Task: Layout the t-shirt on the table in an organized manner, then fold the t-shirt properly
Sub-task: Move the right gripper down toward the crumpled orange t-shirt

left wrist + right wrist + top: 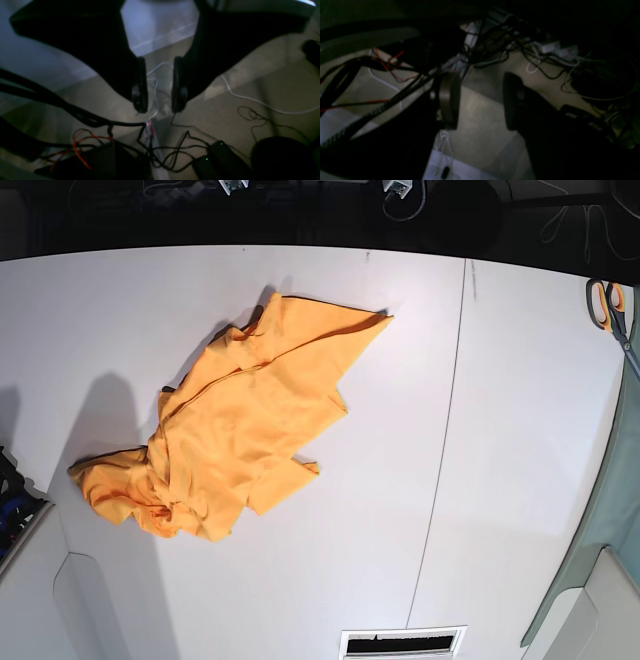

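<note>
We are looking at a bright orange-yellow short-sleeved cotton t-shirt (pixel 235 430) lying crumpled on the large flat white worktop (pixel 500 480). Neither pincer is showing in the base view. Both wrist cameras are pointing off the worktop at a dim floor with tangled black cables (pixel 160 150), so the shirt is sitting nowhere near either pincer, and well away from what each wrist camera is seeing.

The left pincer (pixel 159 107) is standing with its two dark fingers apart, nothing between them but floor and a thin white cable beyond. The right pincer (pixel 480 102) is likewise standing apart, wider, and holding nothing.

We are judging the shirt to be light, soft and limp: it is likely to sag, drag and bunch when lifted by one point, and thin cloth may slip out of a shallow pinch. One end is reaching out in a flatter point, while the other is wadded into folds. We are thinking the flatter outer edges or corners are the best places to take hold, one per pincer, pulling apart to spread it. Orange-handled scissors (pixel 606 305) and a grey-green cloth (pixel 610 520) are lying at the worktop's far side from the shirt.
</note>
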`<state>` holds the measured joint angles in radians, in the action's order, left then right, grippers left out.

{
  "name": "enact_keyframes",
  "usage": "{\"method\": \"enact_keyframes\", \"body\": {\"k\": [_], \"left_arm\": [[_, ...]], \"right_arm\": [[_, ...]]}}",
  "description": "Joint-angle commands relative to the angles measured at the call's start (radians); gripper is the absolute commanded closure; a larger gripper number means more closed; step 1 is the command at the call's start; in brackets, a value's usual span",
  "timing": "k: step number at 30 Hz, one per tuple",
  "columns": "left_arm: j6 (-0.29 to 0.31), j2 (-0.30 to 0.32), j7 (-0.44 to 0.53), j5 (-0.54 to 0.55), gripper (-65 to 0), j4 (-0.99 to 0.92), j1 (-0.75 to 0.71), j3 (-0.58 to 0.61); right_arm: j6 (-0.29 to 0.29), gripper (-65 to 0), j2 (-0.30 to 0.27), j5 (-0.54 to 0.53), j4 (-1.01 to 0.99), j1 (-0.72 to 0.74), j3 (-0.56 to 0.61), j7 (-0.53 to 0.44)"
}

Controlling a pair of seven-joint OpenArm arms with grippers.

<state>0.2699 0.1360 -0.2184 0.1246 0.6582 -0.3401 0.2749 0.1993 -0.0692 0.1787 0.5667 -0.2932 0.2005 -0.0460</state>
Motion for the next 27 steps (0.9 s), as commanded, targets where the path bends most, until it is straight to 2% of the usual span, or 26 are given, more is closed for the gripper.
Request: {"method": "enact_keyframes", "body": {"k": [1,4,6,11,13,19,23,27], "left_arm": [[0.031,0.005,0.004,0.002,-19.9,0.036,-0.028,-0.032],[0.087,0.012,0.004,0.005,-19.9,0.143,-0.091,-0.130],[0.094,0.012,0.004,0.005,-19.9,0.214,-0.130,-0.193],[0.094,0.017,0.003,0.006,-19.9,0.428,-0.232,-0.318],[0.093,0.020,-0.004,0.008,-19.9,0.530,-0.278,-0.364],[0.094,0.056,-0.083,0.134,-20.1,0.859,-0.389,-0.459],[0.095,0.082,-0.150,0.190,-20.2,1.072,-0.438,-0.516],[0.188,0.126,-0.161,0.261,-28.4,1.230,-0.461,-0.545]], "right_arm": [[0.006,-28.0,-0.006,-0.003,0.042,-0.027,-0.002,-0.010],[0.006,-28.0,-0.017,-0.003,0.172,-0.100,-0.002,-0.006],[0.008,-28.0,-0.031,-0.013,0.261,-0.148,-0.002,-0.006],[0.099,-28.0,-0.077,-0.095,0.458,-0.248,-0.002,0.006],[0.110,-28.0,-0.093,-0.101,0.535,-0.289,-0.002,0.025],[0.111,-28.0,-0.160,-0.163,0.760,-0.404,-0.002,0.050],[0.111,-28.0,-0.210,-0.164,0.906,-0.467,-0.002,0.074],[0.111,-28.0,-0.247,-0.207,1.038,-0.499,-0.002,0.111]]}}
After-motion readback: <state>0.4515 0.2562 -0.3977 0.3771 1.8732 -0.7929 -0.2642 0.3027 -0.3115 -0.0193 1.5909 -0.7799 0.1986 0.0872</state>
